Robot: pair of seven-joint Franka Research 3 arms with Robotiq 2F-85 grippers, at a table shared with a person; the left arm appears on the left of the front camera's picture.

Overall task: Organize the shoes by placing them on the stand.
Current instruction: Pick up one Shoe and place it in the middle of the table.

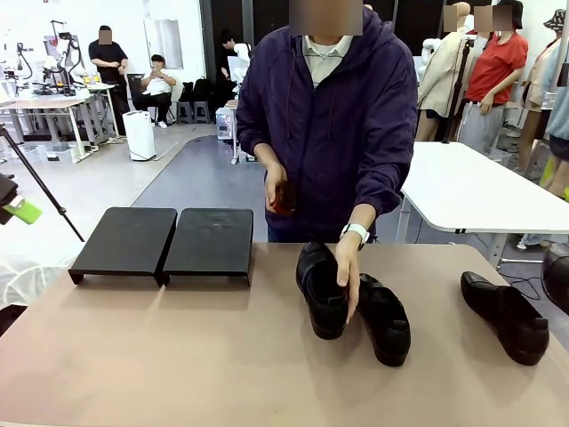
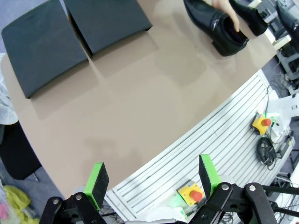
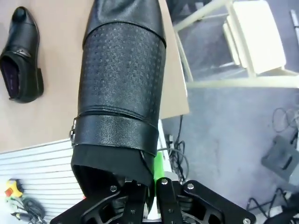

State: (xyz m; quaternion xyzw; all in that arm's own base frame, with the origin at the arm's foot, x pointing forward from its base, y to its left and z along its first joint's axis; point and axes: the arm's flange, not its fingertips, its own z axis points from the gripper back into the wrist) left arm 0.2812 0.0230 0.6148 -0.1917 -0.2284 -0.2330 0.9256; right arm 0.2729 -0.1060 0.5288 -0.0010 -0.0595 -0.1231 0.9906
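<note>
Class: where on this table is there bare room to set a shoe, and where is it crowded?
Bare: both stand platforms, and the table in front of them to its near edge. A narrower gap separates the middle shoes from the right shoe. Crowded: around the person's hand.

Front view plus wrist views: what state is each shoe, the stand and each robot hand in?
stand: bare, no shoes.
left hand: open, holding nothing.
right hand: shut on held shoe.
middle-left shoe: on table, person's hand on it.
middle-right shoe: on table, alongside.
far-right shoe: on table, untouched.
</note>
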